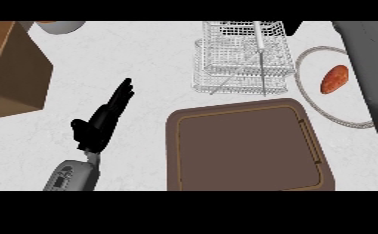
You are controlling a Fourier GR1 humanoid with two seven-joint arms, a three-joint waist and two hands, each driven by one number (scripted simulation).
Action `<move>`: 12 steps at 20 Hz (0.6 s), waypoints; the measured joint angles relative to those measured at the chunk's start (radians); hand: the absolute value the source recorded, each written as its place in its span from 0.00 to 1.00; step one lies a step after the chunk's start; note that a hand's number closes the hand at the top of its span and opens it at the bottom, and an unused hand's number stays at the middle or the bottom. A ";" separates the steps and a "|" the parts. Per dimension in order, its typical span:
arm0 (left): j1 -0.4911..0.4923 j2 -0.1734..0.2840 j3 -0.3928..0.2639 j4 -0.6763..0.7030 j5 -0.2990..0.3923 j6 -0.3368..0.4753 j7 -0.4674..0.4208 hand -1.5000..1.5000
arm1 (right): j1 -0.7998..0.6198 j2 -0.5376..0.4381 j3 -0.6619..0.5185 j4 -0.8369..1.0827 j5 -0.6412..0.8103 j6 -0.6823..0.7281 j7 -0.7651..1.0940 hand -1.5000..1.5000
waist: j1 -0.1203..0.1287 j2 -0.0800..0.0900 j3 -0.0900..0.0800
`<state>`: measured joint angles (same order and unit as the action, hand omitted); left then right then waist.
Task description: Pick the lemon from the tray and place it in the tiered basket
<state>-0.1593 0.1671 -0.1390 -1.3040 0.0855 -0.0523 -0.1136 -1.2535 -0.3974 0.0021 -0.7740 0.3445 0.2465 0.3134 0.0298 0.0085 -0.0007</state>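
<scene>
One robot hand [100, 123], one tray [247, 150], one tiered basket [240, 58].

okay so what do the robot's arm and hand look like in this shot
One arm shows clearly: a light grey forearm with rounded casing and darker recessed panels, ending in a black hand with slim fingers and a thumb. No cables or markings are visible. The right arm is only partly in view.

White counter [148, 53] bears tray [247, 150], basket [240, 58], plate [314, 103].

You've got a thin silvery wire tiered basket [240, 58] just behind the matt brown tray [247, 150], which looks smooth; the counter [148, 53] under it is pale, faintly marbled.
</scene>
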 measured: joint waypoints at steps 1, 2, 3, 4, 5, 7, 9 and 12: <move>0.009 -0.004 -0.004 -0.011 -0.003 0.002 0.002 0.50 | -0.013 0.017 0.002 0.028 0.010 -0.014 -0.012 1.00 | 0.001 0.000 0.000; 0.013 0.003 -0.001 -0.013 -0.001 -0.007 0.001 0.50 | -0.028 0.040 0.005 0.052 0.020 -0.034 -0.012 1.00 | 0.002 0.000 0.000; 0.016 0.006 0.002 -0.030 0.002 -0.010 0.012 0.50 | -0.032 0.048 0.003 0.074 0.024 -0.038 -0.032 1.00 | 0.002 -0.001 0.000; 0.012 0.004 0.003 -0.034 0.000 -0.008 0.017 0.50 | -0.048 0.061 0.001 0.103 0.031 -0.047 -0.042 1.00 | 0.002 0.000 0.000; 0.018 0.004 0.002 -0.033 -0.001 -0.012 0.010 0.50 | -0.061 0.078 -0.001 0.128 0.037 -0.062 -0.049 1.00 | 0.002 0.000 0.000; 0.018 -0.003 0.002 -0.031 -0.006 -0.009 0.011 0.50 | -0.073 0.100 -0.015 0.168 0.031 -0.069 -0.072 1.00 | 0.001 0.000 0.000; 0.005 -0.003 0.010 -0.017 -0.005 -0.015 0.008 0.50 | -0.087 0.123 -0.030 0.219 0.028 -0.083 -0.095 1.00 | 0.002 0.002 0.000; 0.008 -0.006 0.016 -0.023 -0.002 -0.015 0.015 0.50 | -0.106 0.146 -0.062 0.255 0.000 -0.074 -0.087 1.00 | -0.002 -0.001 0.000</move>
<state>-0.1515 0.1609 -0.1226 -1.3270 0.0831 -0.0671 -0.0989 -1.3598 -0.2512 -0.0604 -0.5189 0.3448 0.1722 0.2260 0.0281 0.0080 -0.0005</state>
